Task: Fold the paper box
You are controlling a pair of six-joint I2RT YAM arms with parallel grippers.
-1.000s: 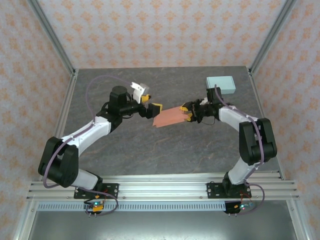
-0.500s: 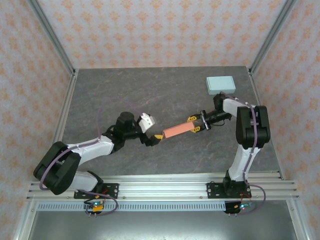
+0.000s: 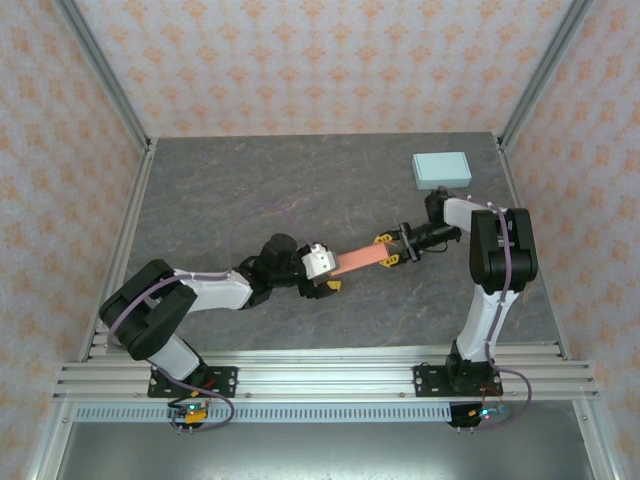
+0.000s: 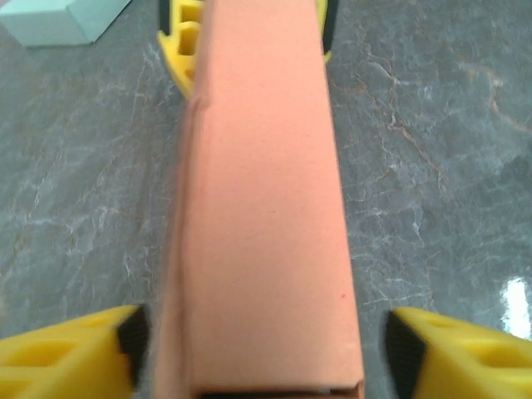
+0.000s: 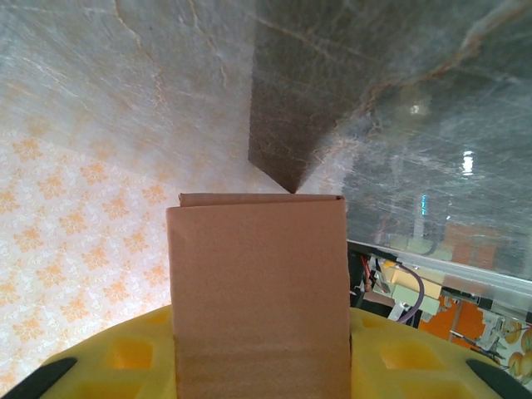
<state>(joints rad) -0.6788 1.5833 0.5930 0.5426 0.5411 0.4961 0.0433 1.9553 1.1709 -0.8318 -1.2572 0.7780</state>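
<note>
Paper box above the table's middle: right gripper clamps one end; left gripper straddles the other, jaws apart. We risk buckling the box if the left gripper closes off-centre.

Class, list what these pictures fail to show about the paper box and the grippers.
- Top view: the paper box end at the left gripper is hidden under the white wrist camera.
- Left wrist view: the paper box's near end is cut off by the bottom edge, the mint box by the top corner.
- Right wrist view: the right gripper contact is cut off below.
</note>
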